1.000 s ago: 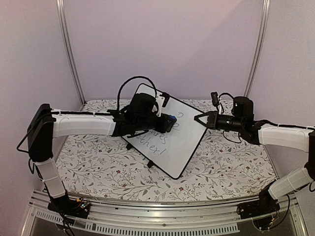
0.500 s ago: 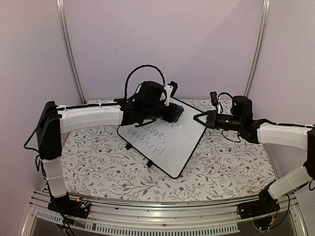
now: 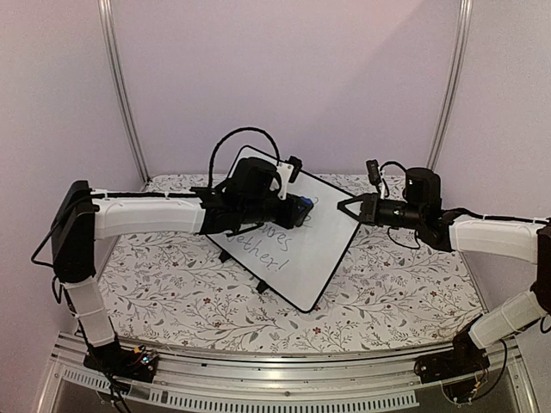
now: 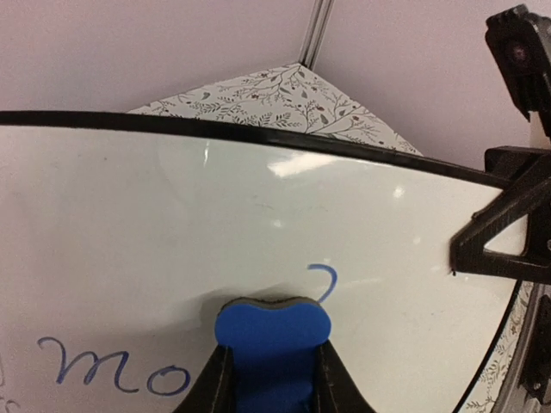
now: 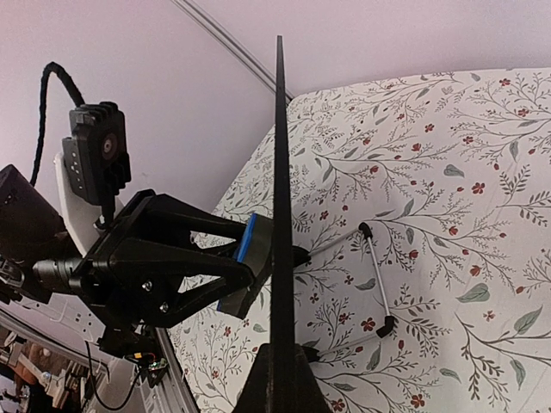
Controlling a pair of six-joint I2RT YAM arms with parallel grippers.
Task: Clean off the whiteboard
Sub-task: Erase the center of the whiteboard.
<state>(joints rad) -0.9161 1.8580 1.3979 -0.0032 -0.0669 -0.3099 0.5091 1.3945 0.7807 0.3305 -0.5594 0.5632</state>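
Observation:
The whiteboard (image 3: pixel 323 249) stands tilted on the floral table, with handwriting across its lower left. My left gripper (image 3: pixel 300 211) is shut on a blue eraser (image 4: pixel 272 331), whose dark felt edge presses against the board just below a blue curl of ink (image 4: pixel 325 280). More blue letters (image 4: pixel 103 368) lie to the eraser's left. My right gripper (image 3: pixel 349 209) is shut on the board's right edge. In the right wrist view the whiteboard (image 5: pixel 281 172) is seen edge-on, clamped in that gripper (image 5: pixel 281 383), with the eraser (image 5: pixel 251 258) flat against its left face.
A thin wire stand (image 5: pixel 374 284) with black tips props the board from behind. The floral tablecloth (image 3: pixel 172 292) covers the table. Metal posts (image 3: pixel 120 86) and pale walls close the back. The left wrist's camera and cable (image 5: pixel 90 155) hang close to the board's face.
The left gripper swept the eraser up and right towards the board's top edge, then came back down-left to about where it began. The right gripper has kept its grip.

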